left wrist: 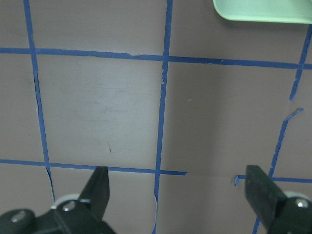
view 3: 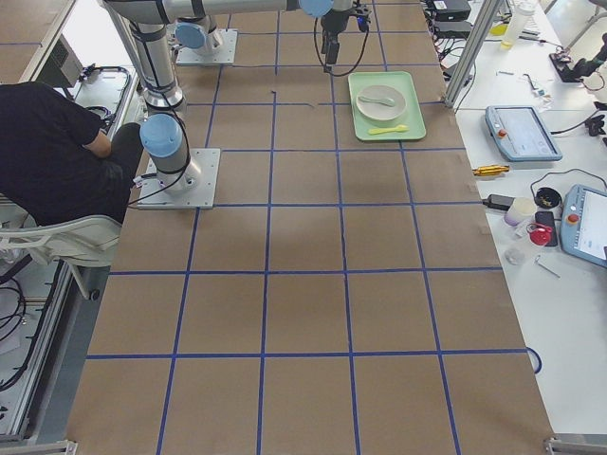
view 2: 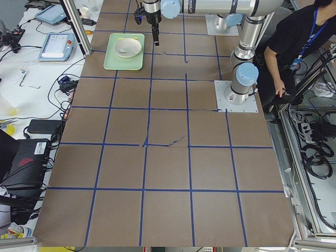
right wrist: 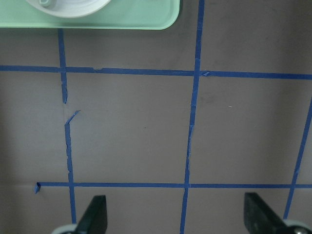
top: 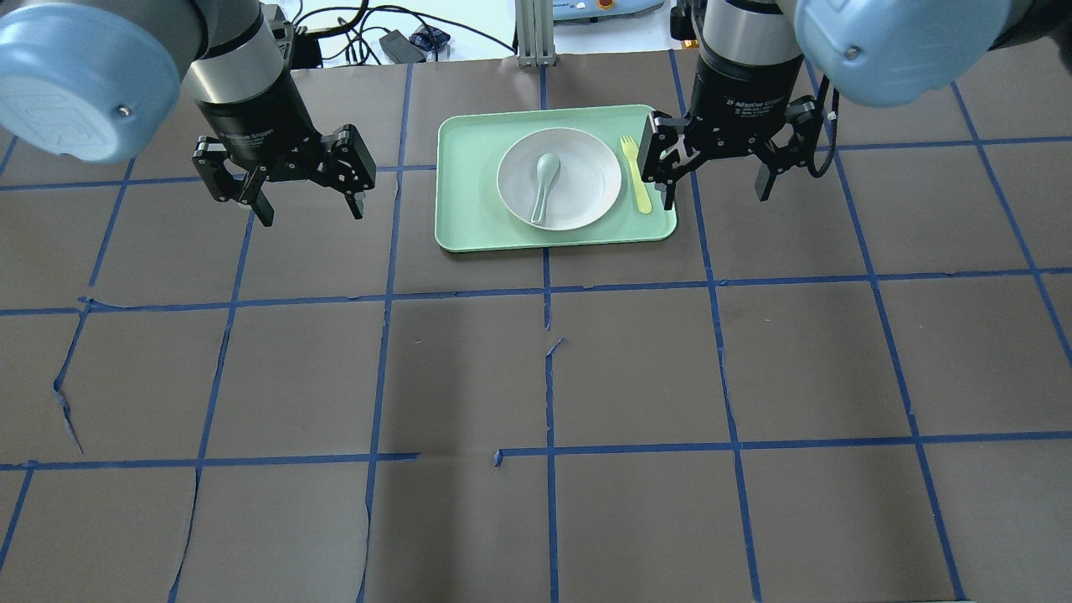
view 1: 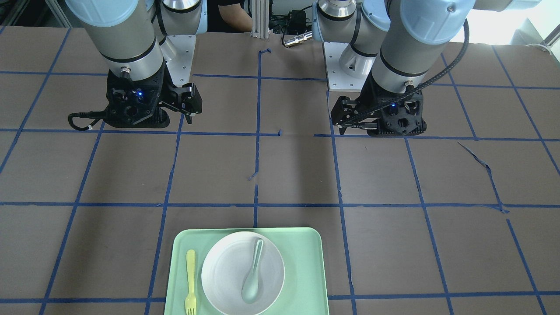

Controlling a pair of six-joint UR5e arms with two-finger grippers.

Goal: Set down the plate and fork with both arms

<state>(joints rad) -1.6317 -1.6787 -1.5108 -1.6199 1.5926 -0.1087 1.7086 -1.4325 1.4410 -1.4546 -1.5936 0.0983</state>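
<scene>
The off-white plate point(top: 586, 180) sits in the middle of a mint-green tray point(top: 469, 193) at the far centre of the table, with a grey-green spoon point(top: 543, 186) lying in it. The pale yellow fork point(top: 635, 172) lies on the tray just right of the plate. In the front-facing view the plate point(view 1: 227, 271) and fork point(view 1: 190, 282) show near the bottom edge. My right gripper point(top: 716, 199) is open and empty, hanging above the table just right of the tray's right edge. My left gripper point(top: 312, 215) is open and empty, left of the tray and apart from it.
The table is brown with a blue tape grid. The tray's near edge shows at the top of the left wrist view point(left wrist: 263, 9) and the right wrist view point(right wrist: 122, 19). Two arm base plates stand on the robot's side. A person sits beside the robot point(view 2: 294, 47).
</scene>
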